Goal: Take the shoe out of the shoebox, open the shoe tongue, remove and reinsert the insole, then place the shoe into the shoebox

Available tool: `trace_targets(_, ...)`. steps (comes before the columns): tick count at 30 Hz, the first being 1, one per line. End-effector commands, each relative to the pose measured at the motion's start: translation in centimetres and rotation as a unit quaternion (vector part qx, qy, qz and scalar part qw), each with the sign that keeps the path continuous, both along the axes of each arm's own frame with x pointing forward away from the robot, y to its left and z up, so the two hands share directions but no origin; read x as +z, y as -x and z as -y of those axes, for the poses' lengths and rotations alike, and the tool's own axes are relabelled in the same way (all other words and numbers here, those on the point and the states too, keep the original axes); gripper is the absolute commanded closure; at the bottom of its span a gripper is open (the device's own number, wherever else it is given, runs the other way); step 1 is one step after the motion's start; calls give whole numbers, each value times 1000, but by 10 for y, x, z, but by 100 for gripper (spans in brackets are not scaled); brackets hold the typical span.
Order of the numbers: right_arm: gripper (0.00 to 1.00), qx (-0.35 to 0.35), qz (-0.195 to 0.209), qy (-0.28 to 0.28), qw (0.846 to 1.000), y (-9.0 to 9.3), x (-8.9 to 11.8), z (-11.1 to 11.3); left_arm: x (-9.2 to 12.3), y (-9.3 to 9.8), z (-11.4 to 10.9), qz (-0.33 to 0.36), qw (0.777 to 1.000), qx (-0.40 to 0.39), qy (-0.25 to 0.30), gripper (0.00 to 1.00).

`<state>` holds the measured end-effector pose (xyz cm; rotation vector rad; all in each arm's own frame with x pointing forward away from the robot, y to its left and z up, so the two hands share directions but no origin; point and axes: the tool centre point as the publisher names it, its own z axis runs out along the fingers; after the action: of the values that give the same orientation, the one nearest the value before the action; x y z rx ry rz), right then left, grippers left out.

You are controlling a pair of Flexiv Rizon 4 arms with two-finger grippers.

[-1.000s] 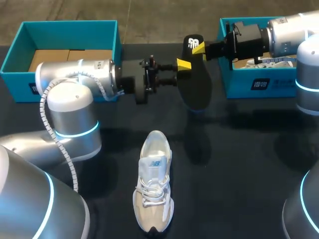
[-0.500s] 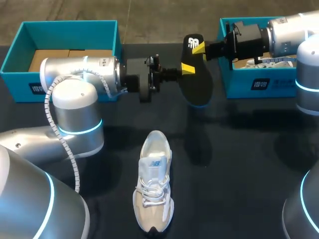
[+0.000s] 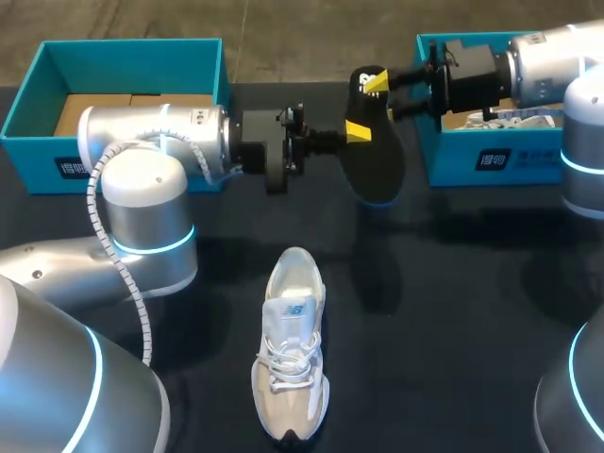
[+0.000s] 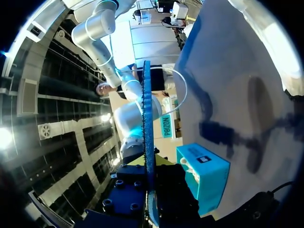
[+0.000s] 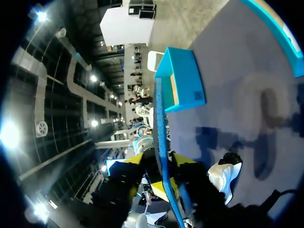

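Your left end effector (image 3: 353,131) clamps the black insole (image 3: 374,162) near the table's (image 3: 462,302) far edge; right end effector (image 3: 385,96) released, astride its heel.

The dark desk (image 3: 453,311) carries a pale shoe (image 3: 291,357) near its front middle, upright, toe toward the near edge; along the far edge stand the open teal left shoebox (image 3: 127,94) and right shoebox (image 3: 491,156), well apart

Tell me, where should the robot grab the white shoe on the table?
Probably by the heel rim, coming from above. The shoe stands upright on its sole with its opening facing up, so that rim can be pinched from inside and outside.
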<state>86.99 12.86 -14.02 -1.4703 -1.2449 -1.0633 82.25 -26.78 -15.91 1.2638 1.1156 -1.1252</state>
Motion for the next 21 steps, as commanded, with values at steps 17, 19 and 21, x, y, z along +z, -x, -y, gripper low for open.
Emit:
trace_targets(17,0,8,10,-2,1000,37,0,14,-6,5,-42,-24,999,18,-24,100)
trace_targets(19,0,9,11,-2,1000,40,-1,15,-7,7,-46,-28,999,18,-28,100)
trace_targets(21,0,10,11,-1,1000,44,0,16,-7,7,-51,-46,998,13,-30,100)
